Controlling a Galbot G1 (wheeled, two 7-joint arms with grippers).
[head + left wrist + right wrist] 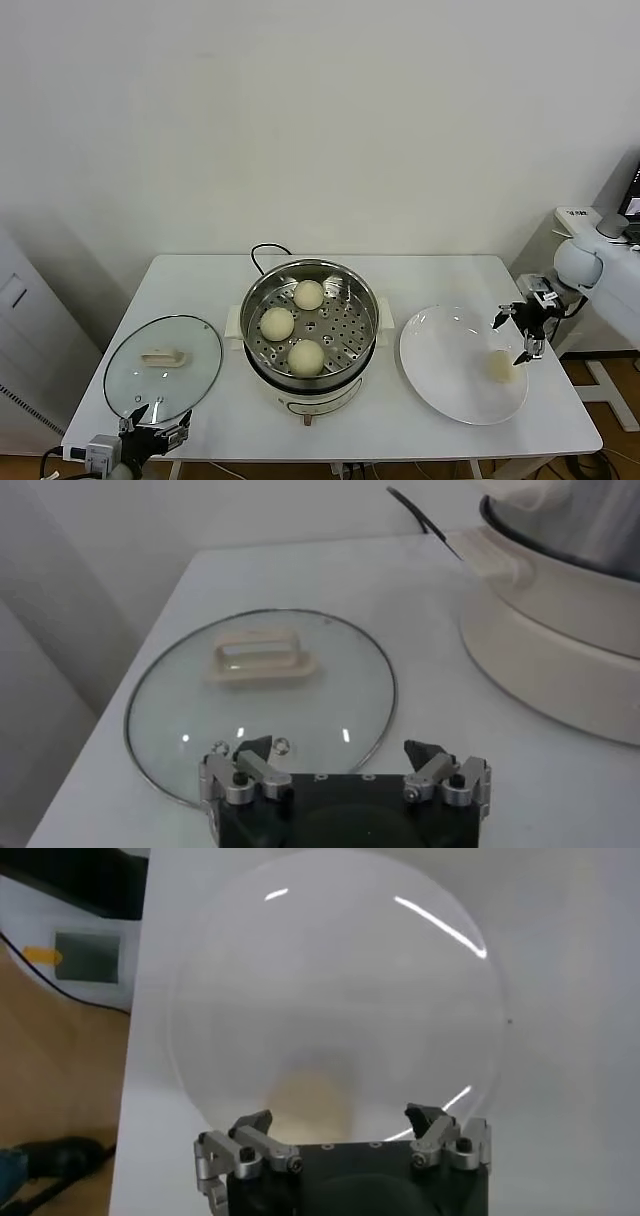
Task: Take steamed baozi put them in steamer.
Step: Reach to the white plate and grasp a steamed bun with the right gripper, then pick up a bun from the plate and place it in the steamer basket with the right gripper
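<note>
Three steamed baozi point(306, 356) sat in the steamer point(368, 300); the fourth point(500, 365) lay on the plate point(440, 350) right of it. The right end effector point(520, 336) hovered released above it. A shallow pinch could roll the bun off. The left end effector point(155, 423), released, idled left of the steamer.

1. Showing cream-white: four baozi, three point(306, 356) in the steamer, one point(501, 365) on the plate.
2. Gleaming silver, dotted with round holes: steamer point(364, 300) tray; resting on a white base.
3. Lying plain glossy white: plate point(440, 350).
4. Appearing clear with a silver rim and cream handle: glass lid point(163, 367).
5. Spreading white: table point(200, 285).
6. Showing black with silver fingers: left gripper point(343, 762), right gripper point(343, 1128).
</note>
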